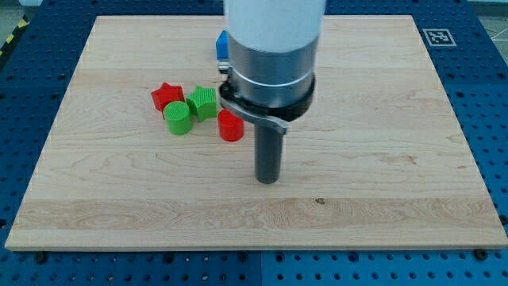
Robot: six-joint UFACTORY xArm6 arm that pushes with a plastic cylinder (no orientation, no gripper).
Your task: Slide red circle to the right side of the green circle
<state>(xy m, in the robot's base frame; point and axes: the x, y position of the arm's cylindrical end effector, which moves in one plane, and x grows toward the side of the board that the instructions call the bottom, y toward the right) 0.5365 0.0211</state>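
Wooden board (381,119) holds my tip (268,181), a bare rod with no claws to open or close, just below and right of the red circle (230,125), which already sits right of the green circle (178,117), so I think only a small nudge is left.

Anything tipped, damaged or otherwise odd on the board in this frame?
Nothing stands out. The red star, green circle, second green block and red circle sit flat in a cluster; a blue block is half hidden behind the arm. My tip rests lower right of them.
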